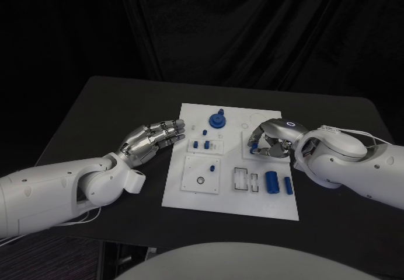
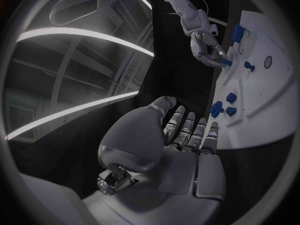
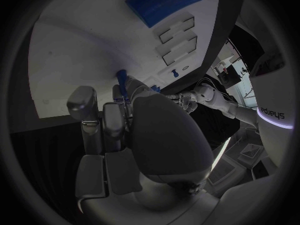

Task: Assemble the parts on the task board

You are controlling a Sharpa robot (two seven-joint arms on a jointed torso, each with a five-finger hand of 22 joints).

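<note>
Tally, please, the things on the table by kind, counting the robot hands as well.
task board: 1
blue parts: 9 that I can make out, one of them held in the right robot hand
robot hands: 2, with the left robot hand holding nothing
Total: 12

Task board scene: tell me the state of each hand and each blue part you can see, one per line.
Left hand: open, fingers extended at the task board's left edge, holding nothing.
Right hand: curled over the board, pinching a small blue peg.
Blue round gear piece: standing on the board.
Large blue cylinder: lying flat on the board.
Slim blue pin: lying beside the cylinder.
</note>
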